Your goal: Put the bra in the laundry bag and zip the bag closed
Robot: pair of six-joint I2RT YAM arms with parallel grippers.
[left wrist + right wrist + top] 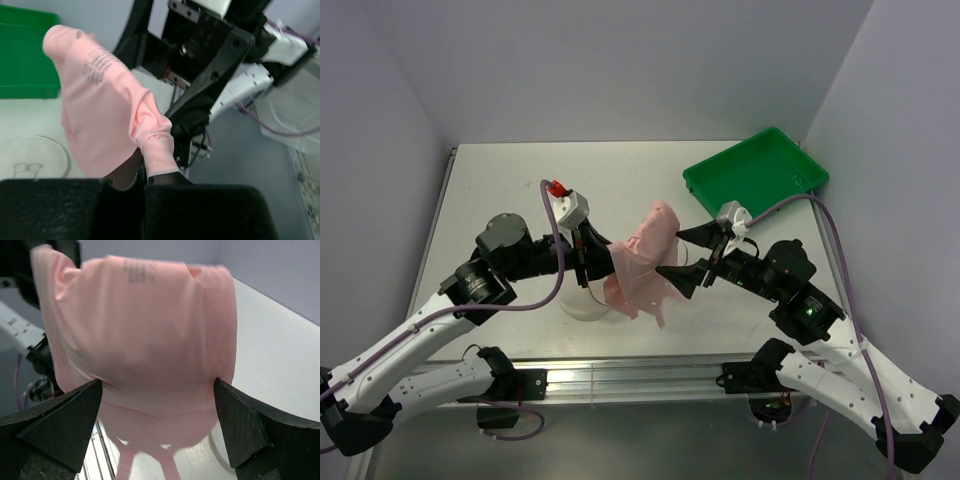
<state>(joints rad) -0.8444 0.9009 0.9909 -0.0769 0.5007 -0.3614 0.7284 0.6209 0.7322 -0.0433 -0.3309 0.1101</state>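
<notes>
The pale pink bra (pixel 645 252) hangs bunched above the table between both grippers. My left gripper (pixel 594 262) is shut on one edge of it; in the left wrist view the fabric (pixel 100 110) is pinched between the closed jaws (pixel 145 176). My right gripper (pixel 681 254) is open, its jaws spread wide on either side of the bra (pixel 140 335), not clamping it (pixel 158 381). The round cream mesh laundry bag (pixel 582 302) lies flat on the table under the left gripper and also shows in the left wrist view (pixel 30 156), partly hidden by the bra.
A green tray (pixel 755 172) stands at the back right of the white table (pixel 500 190). The right arm (pixel 210 65) is close beside the bra. Grey walls enclose the sides and the back.
</notes>
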